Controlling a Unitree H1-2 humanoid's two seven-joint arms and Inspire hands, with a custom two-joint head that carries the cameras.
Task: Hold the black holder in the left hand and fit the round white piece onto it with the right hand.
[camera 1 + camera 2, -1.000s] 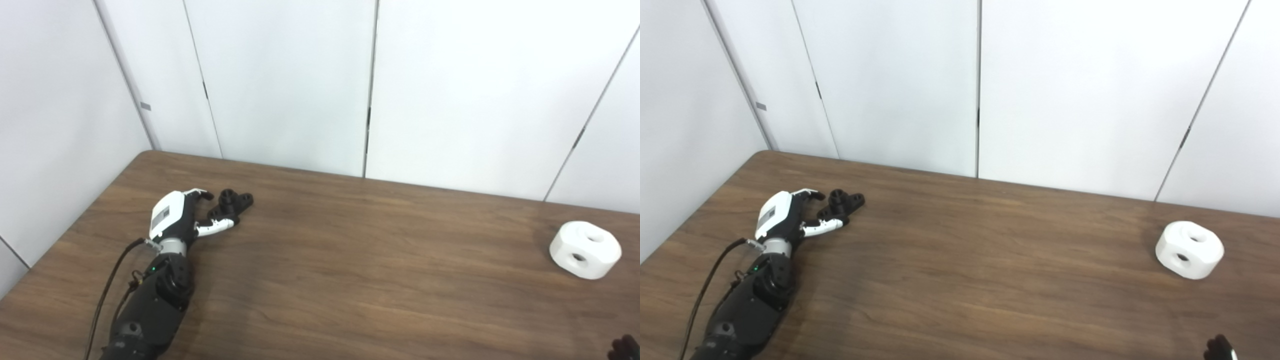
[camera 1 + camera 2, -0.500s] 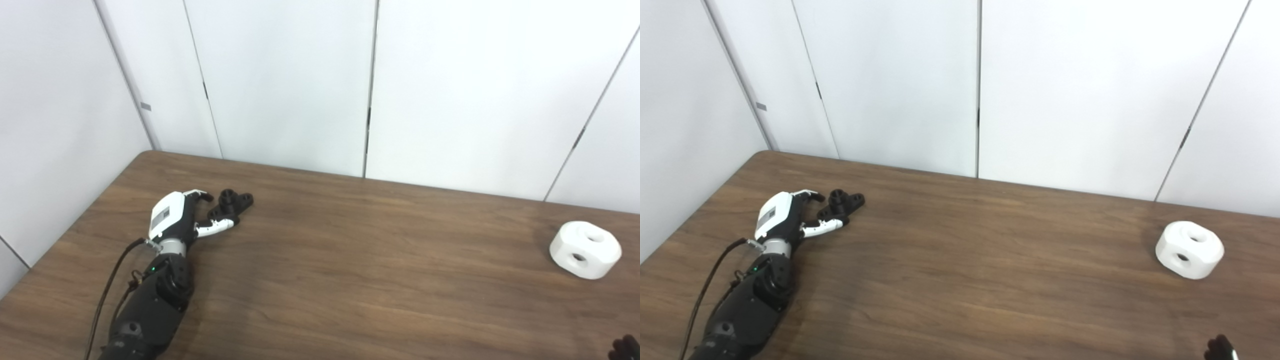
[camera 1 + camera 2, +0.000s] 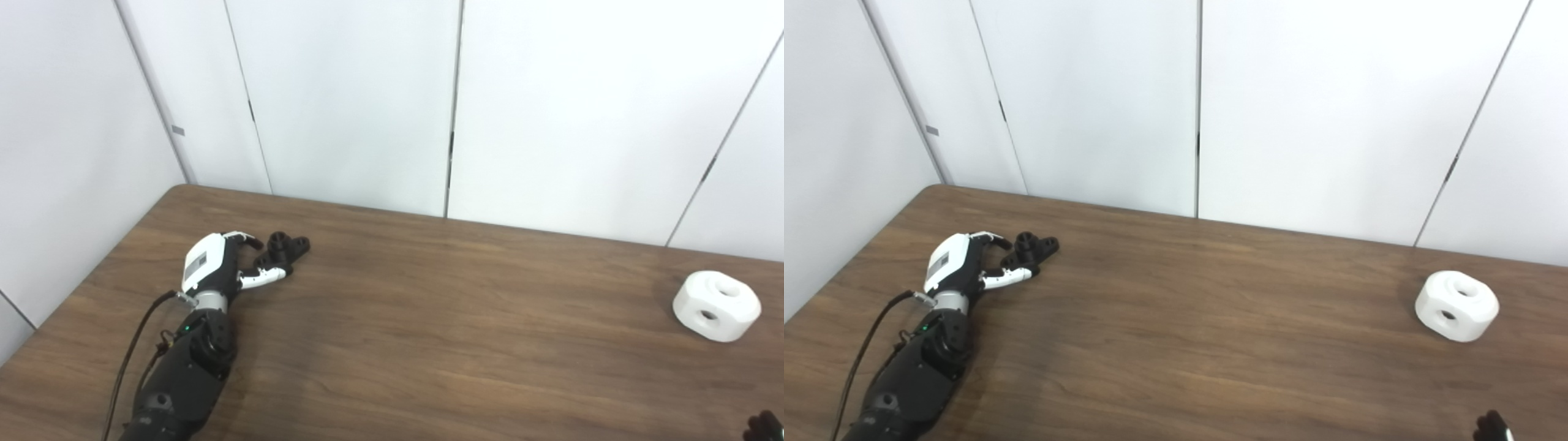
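The holder (image 3: 283, 252) at left is partly enclosed by the left hand (image 3: 211, 266), fingers curled. The white piece (image 3: 716, 305) is seen far right. Only a tip of the right hand (image 3: 762, 425) is shown; its state cannot be told.

A dark wooden desk (image 3: 429, 343) carries two things. The black holder (image 3: 283, 250) lies far left; the round white piece (image 3: 716, 305) sits far right.

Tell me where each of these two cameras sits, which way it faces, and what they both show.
Left eye view: on the head, looking down at the brown wooden table; the left arm and left robot hand show.
Right eye view: beside it, facing the same way; the right robot hand barely shows at the bottom edge.
Both share the small black plastic holder at the left robot hand and the round white piece with holes far right.
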